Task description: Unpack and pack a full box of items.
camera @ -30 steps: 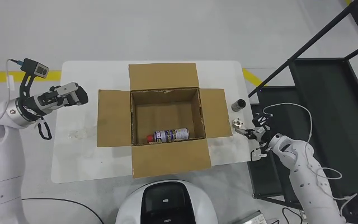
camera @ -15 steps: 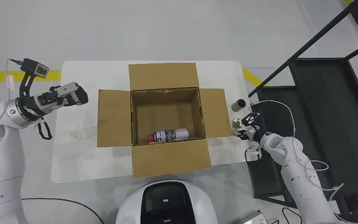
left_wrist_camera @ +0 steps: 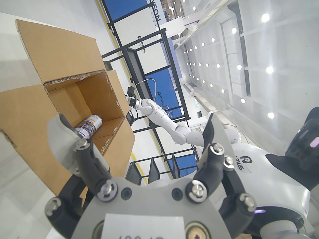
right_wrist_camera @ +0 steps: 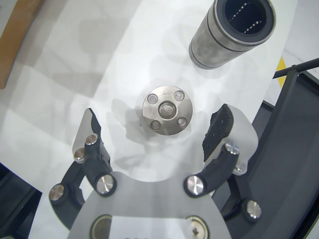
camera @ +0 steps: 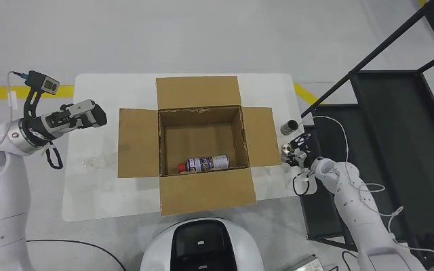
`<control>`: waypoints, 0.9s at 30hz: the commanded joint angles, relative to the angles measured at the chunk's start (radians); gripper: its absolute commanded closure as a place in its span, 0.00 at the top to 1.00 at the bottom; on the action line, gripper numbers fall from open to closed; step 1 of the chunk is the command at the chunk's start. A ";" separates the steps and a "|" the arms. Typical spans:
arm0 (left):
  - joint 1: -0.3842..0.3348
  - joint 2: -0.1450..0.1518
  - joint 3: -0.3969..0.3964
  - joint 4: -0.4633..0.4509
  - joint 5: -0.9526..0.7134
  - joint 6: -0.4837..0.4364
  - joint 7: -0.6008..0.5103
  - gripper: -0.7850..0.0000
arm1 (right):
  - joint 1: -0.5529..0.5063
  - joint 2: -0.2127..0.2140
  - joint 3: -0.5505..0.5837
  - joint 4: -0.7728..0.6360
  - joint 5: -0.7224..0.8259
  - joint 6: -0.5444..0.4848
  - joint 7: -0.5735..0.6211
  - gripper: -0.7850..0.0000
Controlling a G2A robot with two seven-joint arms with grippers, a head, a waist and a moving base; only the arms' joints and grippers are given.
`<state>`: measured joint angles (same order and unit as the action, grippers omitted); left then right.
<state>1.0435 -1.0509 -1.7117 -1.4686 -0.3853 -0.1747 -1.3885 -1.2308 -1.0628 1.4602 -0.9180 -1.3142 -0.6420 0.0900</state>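
The right gripper [right_wrist_camera: 157, 116] hung low over the table [camera: 102, 183], wrist tipped down, forearm stretched out from a bent elbow. Its fingers were spread, with a small steel disc [right_wrist_camera: 167, 110] sitting between the tips, untouched; it seemed lined up for a pinch. A metal sleeve [right_wrist_camera: 231, 26] sat just beyond the disc. The open box [camera: 139, 142] lay beside the gripper, one can [camera: 208, 163] on its floor. Across the box, the left gripper [camera: 91, 115] was held above the table, spread and empty, apparently kept clear.
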 commanded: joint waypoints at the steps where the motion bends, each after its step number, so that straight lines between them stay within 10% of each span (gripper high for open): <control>1: 0.000 0.000 0.000 0.000 0.000 0.000 0.000 1.00 | 0.011 -0.002 -0.008 0.015 -0.002 0.011 -0.002 0.89; 9: 0.000 0.000 0.000 0.000 0.000 0.000 0.000 1.00 | 0.032 -0.006 -0.034 0.051 -0.012 0.046 -0.013 0.00; 27: 0.000 0.000 0.000 0.000 0.000 0.000 0.000 1.00 | -0.040 0.024 0.008 -0.042 -0.049 -0.039 -0.098 0.00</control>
<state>1.0435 -1.0509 -1.7117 -1.4686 -0.3853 -0.1747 -1.3885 -1.2691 -1.0385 1.4718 -0.9574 -1.3607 -0.6798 -0.0110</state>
